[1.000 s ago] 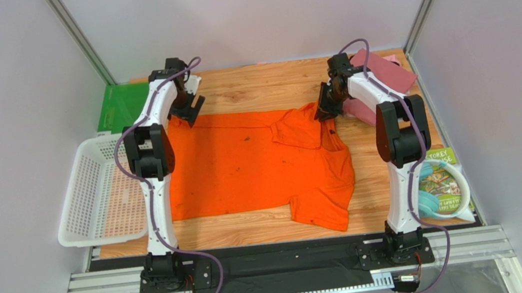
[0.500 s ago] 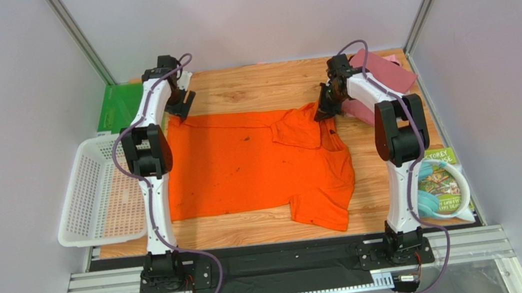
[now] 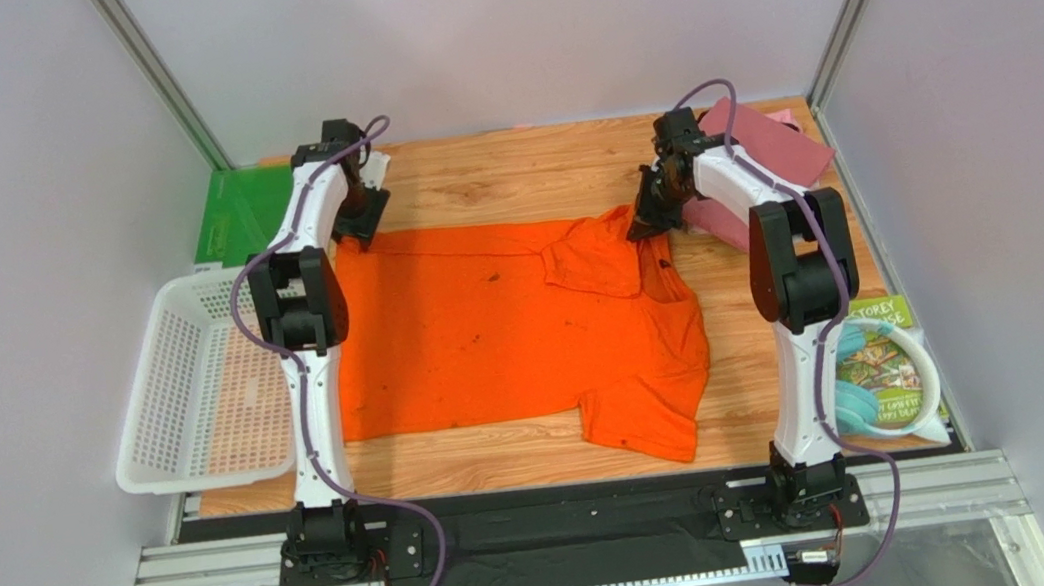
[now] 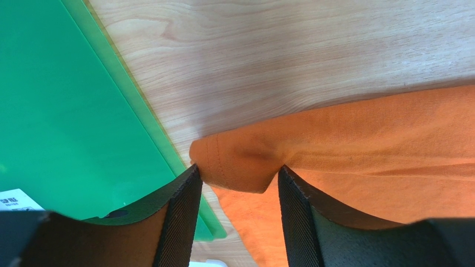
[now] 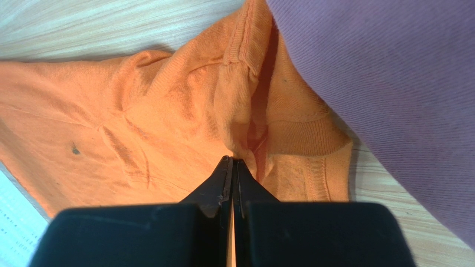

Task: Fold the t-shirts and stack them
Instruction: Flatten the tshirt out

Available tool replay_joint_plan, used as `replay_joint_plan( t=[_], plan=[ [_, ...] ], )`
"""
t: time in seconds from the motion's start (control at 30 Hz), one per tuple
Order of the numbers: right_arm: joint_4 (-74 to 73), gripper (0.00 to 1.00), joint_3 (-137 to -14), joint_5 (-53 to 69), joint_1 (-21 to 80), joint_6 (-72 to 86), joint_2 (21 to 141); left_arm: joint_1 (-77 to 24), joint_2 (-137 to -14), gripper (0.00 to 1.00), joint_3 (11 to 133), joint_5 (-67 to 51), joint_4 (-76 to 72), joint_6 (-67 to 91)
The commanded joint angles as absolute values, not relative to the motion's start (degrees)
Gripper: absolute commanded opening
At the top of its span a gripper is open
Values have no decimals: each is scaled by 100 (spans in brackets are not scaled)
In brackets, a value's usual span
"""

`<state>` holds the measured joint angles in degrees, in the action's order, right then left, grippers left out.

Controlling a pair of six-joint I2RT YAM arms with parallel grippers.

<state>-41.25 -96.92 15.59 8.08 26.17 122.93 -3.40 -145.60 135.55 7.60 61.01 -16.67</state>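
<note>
A bright orange t-shirt [image 3: 488,328] lies spread flat on the wooden table, one sleeve hanging toward the near edge. My left gripper [image 3: 360,221] is at its far left corner. In the left wrist view the jaws [image 4: 237,169] stand apart, with the hem corner [image 4: 240,167] bunched between the pads. My right gripper [image 3: 648,221] is at the collar end. In the right wrist view its tips [image 5: 232,160] are shut on a pinch of the orange cloth [image 5: 139,111]. A folded maroon t-shirt [image 3: 782,146] lies at the far right over a pale pink one [image 3: 713,223].
A green plastic sheet [image 3: 237,210] lies at the far left corner, its edge right beside the left fingers [image 4: 67,111]. A white mesh basket [image 3: 184,383] hangs off the table's left edge. A printed packet with headphones on it sits at the near right.
The left gripper has moved a little toward the far left shirt corner and its jaws have narrowed around the hem. The right gripper has closed fully on the cloth near the collar.
</note>
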Motion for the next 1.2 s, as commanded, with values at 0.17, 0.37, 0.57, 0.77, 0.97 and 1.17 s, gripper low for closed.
replay_joint_plan(
  t=[0.17,0.37,0.57,0.77,0.97,1.17],
  plan=[
    [-3946,0,-9835,1652,817,2602,12278,-334,-14414,47,13641,729,6100,-1626],
    [-3973,0,-9844,1652,817,2575,12217,-334,-14186,27,13360,773,6003,-1679],
    [-4017,0,-9861,1573,809,2532,12173,-343,-14001,6,13184,817,5977,-1731],
    [-4122,0,-10019,1538,782,2487,12041,-343,-13755,0,13104,940,5897,-1846],
    [-4289,0,-10257,1529,703,2452,11857,-352,-13527,0,13096,1046,5880,-1986],
    [-4342,0,-10204,1521,633,2496,11427,-378,-13246,0,13008,1090,5880,-2109]
  ],
)
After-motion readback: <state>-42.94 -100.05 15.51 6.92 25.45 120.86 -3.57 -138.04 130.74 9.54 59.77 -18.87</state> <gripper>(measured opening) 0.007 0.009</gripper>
